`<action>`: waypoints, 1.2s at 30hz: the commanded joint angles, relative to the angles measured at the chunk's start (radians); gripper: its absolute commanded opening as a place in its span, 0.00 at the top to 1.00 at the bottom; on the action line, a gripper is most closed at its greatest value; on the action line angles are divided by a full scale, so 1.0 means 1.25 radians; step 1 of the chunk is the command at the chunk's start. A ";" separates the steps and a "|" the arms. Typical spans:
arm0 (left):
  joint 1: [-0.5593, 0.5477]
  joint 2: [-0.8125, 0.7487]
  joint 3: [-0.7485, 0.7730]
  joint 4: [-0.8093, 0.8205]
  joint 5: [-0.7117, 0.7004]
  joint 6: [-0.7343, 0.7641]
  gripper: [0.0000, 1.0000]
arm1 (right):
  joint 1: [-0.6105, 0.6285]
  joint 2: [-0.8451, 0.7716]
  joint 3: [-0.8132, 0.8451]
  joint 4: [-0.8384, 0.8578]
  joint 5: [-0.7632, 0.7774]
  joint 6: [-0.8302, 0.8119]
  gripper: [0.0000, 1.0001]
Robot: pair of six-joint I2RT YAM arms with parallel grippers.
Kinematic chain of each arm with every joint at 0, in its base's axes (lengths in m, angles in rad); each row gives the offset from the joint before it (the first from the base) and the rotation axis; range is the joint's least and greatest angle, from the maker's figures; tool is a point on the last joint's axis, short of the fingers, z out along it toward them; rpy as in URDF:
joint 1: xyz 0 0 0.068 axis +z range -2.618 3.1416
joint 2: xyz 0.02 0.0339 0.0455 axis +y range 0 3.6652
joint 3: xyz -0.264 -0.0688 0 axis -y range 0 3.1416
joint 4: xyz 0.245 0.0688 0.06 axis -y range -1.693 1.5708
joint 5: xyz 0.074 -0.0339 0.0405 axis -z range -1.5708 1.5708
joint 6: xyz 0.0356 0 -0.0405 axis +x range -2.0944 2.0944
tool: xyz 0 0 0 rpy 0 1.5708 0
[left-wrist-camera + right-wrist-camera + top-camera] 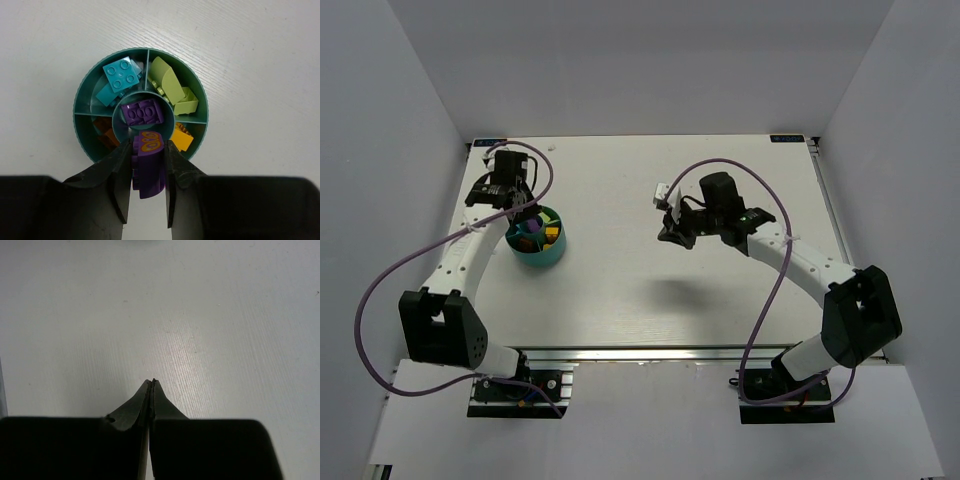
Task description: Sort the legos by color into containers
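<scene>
Looks like we're at the drop-off step for a purple piece. The left pincer (148,148) is pinching a purple lego with a yellow print (149,172) right over the near side of the teal divided bowl (81,90), which sits by the left edge of the surface (225,315), toward the far corner. The piece hangs about over the near wall of the central ring. I'd guess it needs a small nudge forward before the pincer lets go, or it could land in the wrong slot. The ring already holds a purple brick (144,112). Around it there's a cyan brick (121,75) far-left, lime green pieces (167,82) far-right, an orange brick (181,139) near-right and something brownish (102,127) near-left. The right pincer (152,382) is pressed together on nothing, over bare surface right of the middle.
</scene>
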 commanded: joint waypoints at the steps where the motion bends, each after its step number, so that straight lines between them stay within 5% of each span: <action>1: 0.004 0.009 0.042 0.031 -0.026 0.025 1.00 | -0.009 -0.033 -0.006 -0.006 -0.004 0.006 1.00; 13: 0.009 0.065 0.051 0.048 -0.053 0.053 1.00 | -0.023 -0.041 -0.017 -0.007 -0.006 0.007 0.99; 16: 0.009 0.072 0.047 0.041 -0.054 0.054 0.71 | -0.027 -0.041 -0.012 -0.012 -0.006 0.007 0.94; 17: 0.009 0.070 0.046 0.041 -0.054 0.053 0.50 | -0.028 -0.042 -0.011 -0.014 -0.005 0.007 0.91; 20: 0.009 0.059 0.045 0.037 -0.049 0.047 0.25 | -0.035 -0.045 -0.007 -0.016 -0.001 0.008 0.74; 25: 0.009 0.019 0.044 0.046 0.006 0.037 0.18 | -0.057 -0.064 -0.004 -0.017 0.014 0.013 0.36; 26: 0.009 -0.003 0.040 0.050 0.020 0.036 0.16 | -0.062 -0.067 -0.003 -0.018 0.016 0.012 0.11; 30: 0.009 -0.084 -0.019 0.140 0.196 0.028 0.02 | -0.089 -0.094 0.005 -0.029 0.041 0.006 0.11; 36: -0.025 -0.195 -0.186 0.371 0.449 -0.056 0.02 | -0.152 -0.108 0.019 -0.055 0.212 0.074 0.11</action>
